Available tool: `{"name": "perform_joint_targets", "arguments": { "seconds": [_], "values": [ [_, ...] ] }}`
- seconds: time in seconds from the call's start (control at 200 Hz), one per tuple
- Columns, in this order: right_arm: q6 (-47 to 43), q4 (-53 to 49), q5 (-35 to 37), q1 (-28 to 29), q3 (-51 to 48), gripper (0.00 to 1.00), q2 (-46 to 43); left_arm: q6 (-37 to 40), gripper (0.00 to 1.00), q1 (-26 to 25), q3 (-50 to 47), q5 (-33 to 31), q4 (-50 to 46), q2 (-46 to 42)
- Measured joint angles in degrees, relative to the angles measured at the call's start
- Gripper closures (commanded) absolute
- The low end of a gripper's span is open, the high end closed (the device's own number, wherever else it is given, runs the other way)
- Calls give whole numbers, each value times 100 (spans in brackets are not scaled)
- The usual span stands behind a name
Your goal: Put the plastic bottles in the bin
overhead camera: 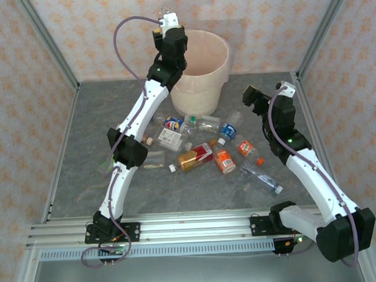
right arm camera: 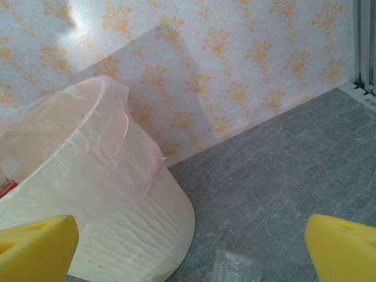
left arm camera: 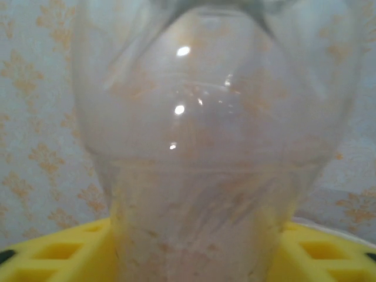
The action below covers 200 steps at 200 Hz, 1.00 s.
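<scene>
Overhead, the left gripper (overhead camera: 170, 42) is hovering at the upper-left rim of the bin (overhead camera: 198, 94), near the top centre of the frame. Its yellow fingers (left arm camera: 53, 252) are clamping a clear bottle (left arm camera: 194, 147). The other plastic bottles (overhead camera: 197, 147) are lying mid-frame on the table (overhead camera: 88, 139). The right gripper (overhead camera: 253, 97), jaws wide apart and empty, is hanging just right of the bin.

Bare table (overhead camera: 87, 120) left of the bottles (overhead camera: 195, 156) lies open (the bin (overhead camera: 201, 93) blocks the back).
</scene>
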Motion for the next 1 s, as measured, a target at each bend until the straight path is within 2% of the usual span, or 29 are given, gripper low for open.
{"name": "perform_joint_targets", "arguments": {
  "seconds": [0.075, 0.175, 0.38, 0.555, 0.661, 0.831, 1.001],
  "values": [
    [0, -42, 22, 0, 0, 1, 61, -114, 11, -11, 2, 4, -166, -2],
    [4, -129, 48, 0, 0, 1, 155, -291, 0, -22, 9, 48, -503, -13],
    [22, -245, 92, 0, 0, 1, 234, -776, 0, -15, 9, 481, -1421, -304],
    [22, -369, 131, 0, 0, 1, 236, -1268, 0, 33, -133, 1126, -1965, -1054],
    [31, -538, 144, 0, 0, 1, 236, -1478, 0, 33, -1163, 1510, -1781, -2037],
    [68, -929, 140, 0, -7, 1, 236, -1784, 0, 33, -3871, 1788, -793, -3954],
    [223, -1432, 122, -4, -44, 1, 236, -2070, 0, 33, -5493, 1816, -337, -5053]
  ]
}}
